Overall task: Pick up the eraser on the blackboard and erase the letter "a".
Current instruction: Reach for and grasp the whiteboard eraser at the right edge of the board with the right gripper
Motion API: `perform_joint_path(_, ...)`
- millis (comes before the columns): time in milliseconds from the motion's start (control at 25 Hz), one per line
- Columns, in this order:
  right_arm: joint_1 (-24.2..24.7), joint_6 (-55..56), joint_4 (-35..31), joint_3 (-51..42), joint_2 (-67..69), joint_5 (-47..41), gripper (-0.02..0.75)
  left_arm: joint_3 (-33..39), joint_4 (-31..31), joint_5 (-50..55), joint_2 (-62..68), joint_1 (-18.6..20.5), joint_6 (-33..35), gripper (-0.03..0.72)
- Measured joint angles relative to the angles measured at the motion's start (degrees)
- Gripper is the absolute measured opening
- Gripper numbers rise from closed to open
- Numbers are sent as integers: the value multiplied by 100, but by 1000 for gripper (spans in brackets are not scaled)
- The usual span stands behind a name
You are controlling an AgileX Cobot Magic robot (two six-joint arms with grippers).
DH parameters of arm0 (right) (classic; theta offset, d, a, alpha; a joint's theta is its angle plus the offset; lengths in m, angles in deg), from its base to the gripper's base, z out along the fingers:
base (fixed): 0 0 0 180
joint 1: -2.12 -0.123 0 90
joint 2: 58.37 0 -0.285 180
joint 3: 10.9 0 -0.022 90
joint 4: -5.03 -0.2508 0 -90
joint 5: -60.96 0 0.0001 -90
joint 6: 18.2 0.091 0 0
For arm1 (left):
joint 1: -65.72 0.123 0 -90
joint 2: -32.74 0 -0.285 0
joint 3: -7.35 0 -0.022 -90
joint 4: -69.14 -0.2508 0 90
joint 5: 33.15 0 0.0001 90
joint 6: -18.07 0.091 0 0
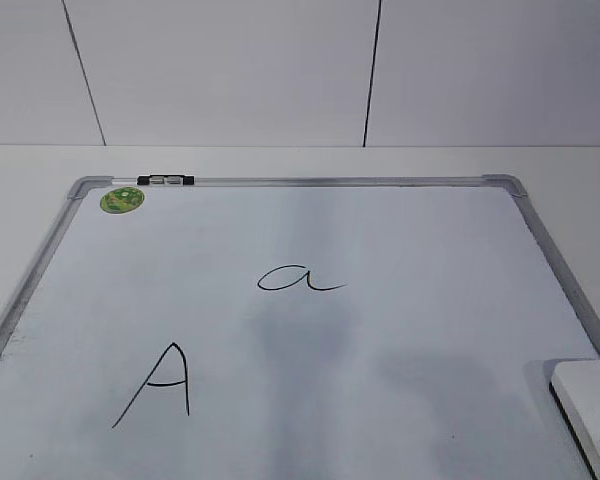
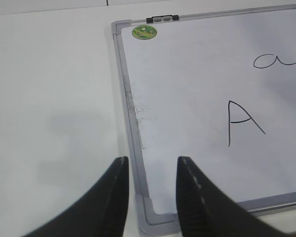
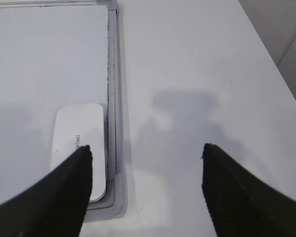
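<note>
The blackboard (image 1: 380, 250) is a white board with a grey frame lying flat on the table. The letter "a" (image 1: 298, 278) is in thin black marker near its middle; it also shows in the left wrist view (image 2: 274, 60). The eraser (image 1: 592, 405) is a white block at the board's near right corner; it also shows in the right wrist view (image 3: 79, 138). My right gripper (image 3: 147, 150) is open and empty above the table just right of the eraser. My left gripper (image 2: 150, 163) is open and empty over the board's near left corner (image 2: 158, 217).
A larger capital "A" (image 1: 160, 385) is drawn at the board's near left. A round green sticker (image 1: 122, 200) and a black-and-clear clip (image 1: 165, 180) sit at the far left frame. White table (image 3: 202, 74) surrounds the board; a wall stands behind.
</note>
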Motion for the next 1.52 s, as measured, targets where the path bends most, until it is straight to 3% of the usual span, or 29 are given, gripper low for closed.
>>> perform_joint_path(1280, 0, 0, 18, 0, 0, 0, 559, 0, 0, 0, 0, 0, 0, 245)
perform_joint_path(1520, 0, 0, -179, 370, 0, 116, 559, 0, 0, 0, 0, 0, 0, 245)
